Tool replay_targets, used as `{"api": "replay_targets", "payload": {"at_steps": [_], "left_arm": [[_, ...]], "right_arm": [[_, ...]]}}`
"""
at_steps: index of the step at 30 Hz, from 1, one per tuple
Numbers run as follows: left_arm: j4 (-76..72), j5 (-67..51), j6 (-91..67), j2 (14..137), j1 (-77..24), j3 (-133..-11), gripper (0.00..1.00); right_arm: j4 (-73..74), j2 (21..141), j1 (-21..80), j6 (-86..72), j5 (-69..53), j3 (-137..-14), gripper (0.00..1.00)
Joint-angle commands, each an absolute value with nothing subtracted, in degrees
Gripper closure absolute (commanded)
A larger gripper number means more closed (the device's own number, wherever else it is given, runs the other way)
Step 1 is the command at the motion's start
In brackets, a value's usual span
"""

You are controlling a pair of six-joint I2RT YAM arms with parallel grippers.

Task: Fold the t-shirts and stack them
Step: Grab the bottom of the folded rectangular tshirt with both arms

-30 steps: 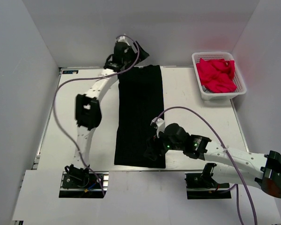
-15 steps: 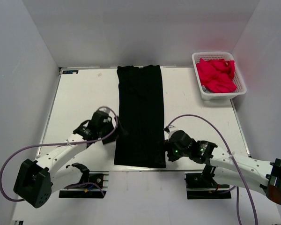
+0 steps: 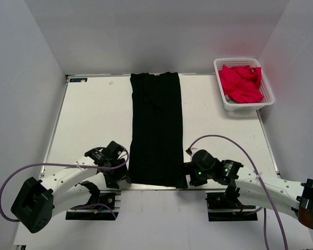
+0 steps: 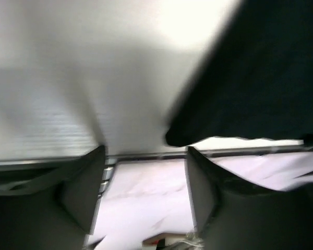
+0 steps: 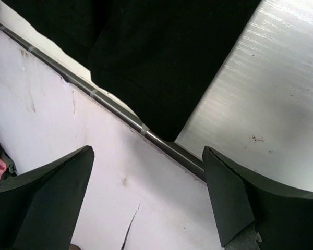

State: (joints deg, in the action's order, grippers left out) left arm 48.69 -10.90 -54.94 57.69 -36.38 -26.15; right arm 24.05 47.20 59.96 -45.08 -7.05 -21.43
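A black t-shirt [image 3: 156, 127] lies folded into a long narrow strip down the middle of the white table [image 3: 94, 114], from the far edge to the near edge. My left gripper [image 3: 120, 179] is open and empty at the strip's near left corner [image 4: 198, 130]. My right gripper [image 3: 189, 178] is open and empty at its near right corner [image 5: 167, 120]. In both wrist views the cloth corner lies just beyond the spread fingers, over the table's front edge. No print shows on the shirt.
A white basket [image 3: 266, 101] holding pink cloth [image 3: 241, 83] stands at the far right of the table. White walls enclose the table at the left, back and right. The metal front edge rail [image 5: 115, 107] runs under both grippers.
My left arm swung from the shirt's far left corner back to its near left corner. My right gripper slid down to the near right corner. The shirt's far left corner now lies flat.
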Motion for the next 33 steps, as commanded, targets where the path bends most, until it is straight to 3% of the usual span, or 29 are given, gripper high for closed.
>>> {"api": "replay_targets", "payload": {"at_steps": [1,3,4,7,14,20,25,29,31,33], "left_arm": [[49.3,-10.7,-55.8,58.4,-37.3,-24.7,0.31],[47.0,-11.9,-55.3,58.9,-37.8,-23.9,0.34],[47.0,-12.0,-55.3,59.8,-37.8,-23.4,0.42],[45.5,-12.0,-55.3,61.3,-38.8,-23.4,0.52],[40.0,-11.3,-55.3,64.5,-39.4,-22.8,0.56],[35.3,-10.8,-54.8,68.6,-39.4,-23.9,0.63],[34.2,-10.3,-53.6,71.3,-39.4,-25.0,0.70],[36.9,-7.6,-53.0,72.5,-39.4,-26.6,0.67],[39.7,-4.6,-53.0,73.0,-39.4,-28.3,0.60],[45.0,-3.2,-53.6,73.0,-39.4,-30.4,0.46]], "right_arm": [[22.5,47.5,59.9,-46.5,-7.3,-20.7,0.10],[22.3,48.2,59.8,-46.5,-8.1,-20.4,0.16],[21.3,48.4,59.9,-46.5,-8.4,-20.3,0.17],[20.5,49.0,59.9,-47.4,-8.8,-19.2,0.23],[13.6,50.0,59.9,-48.4,-8.6,-16.3,0.29],[11.7,55.0,59.9,-45.8,-8.2,-17.2,0.52],[11.3,58.7,59.8,-44.0,-7.6,-19.2,0.57],[11.2,59.7,59.9,-44.1,-7.7,-19.4,0.57],[12.0,59.6,59.9,-44.2,-7.6,-19.6,0.57],[13.1,59.4,59.9,-44.3,-7.3,-19.8,0.57]]}}
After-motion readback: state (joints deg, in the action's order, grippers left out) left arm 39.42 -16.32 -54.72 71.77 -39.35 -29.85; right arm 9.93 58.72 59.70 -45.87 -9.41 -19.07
